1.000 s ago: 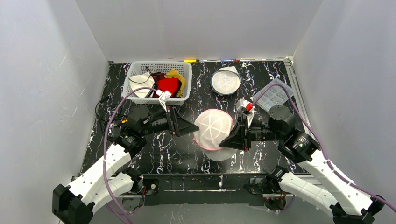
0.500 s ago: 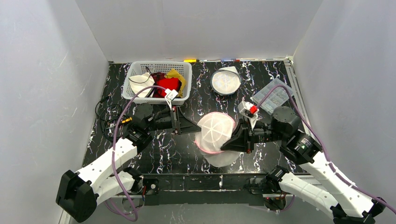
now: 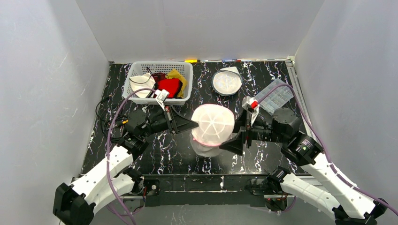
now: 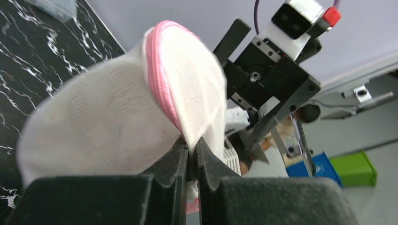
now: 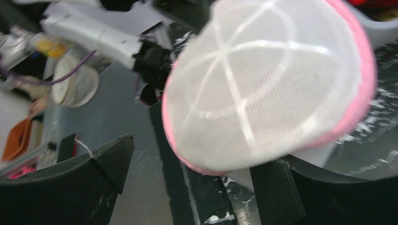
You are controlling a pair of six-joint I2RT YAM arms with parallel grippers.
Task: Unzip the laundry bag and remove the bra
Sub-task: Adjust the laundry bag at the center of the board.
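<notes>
The laundry bag [image 3: 213,124] is a white mesh dome with a pink zipper rim, held up above the table between the two arms. My left gripper [image 3: 193,125] is shut on its left edge; in the left wrist view the jaws [image 4: 191,143] pinch white fabric just below the pink zipper [image 4: 162,89]. My right gripper [image 3: 233,143] stands open at the bag's lower right. In the right wrist view the bag [image 5: 263,89] hangs above and between its spread fingers [image 5: 197,154], and I see no grip on it. The bra is hidden.
A white basket [image 3: 136,96] of red, yellow and white garments stands at the back left. A second round mesh bag [image 3: 226,80] lies at the back centre, with a clear plastic box [image 3: 277,96] at the right. Cables [image 3: 104,112] trail at the left.
My left gripper closed on the bag's left edge. My right gripper opened and let the bag go. The bag shifted slightly left and towards the back.
</notes>
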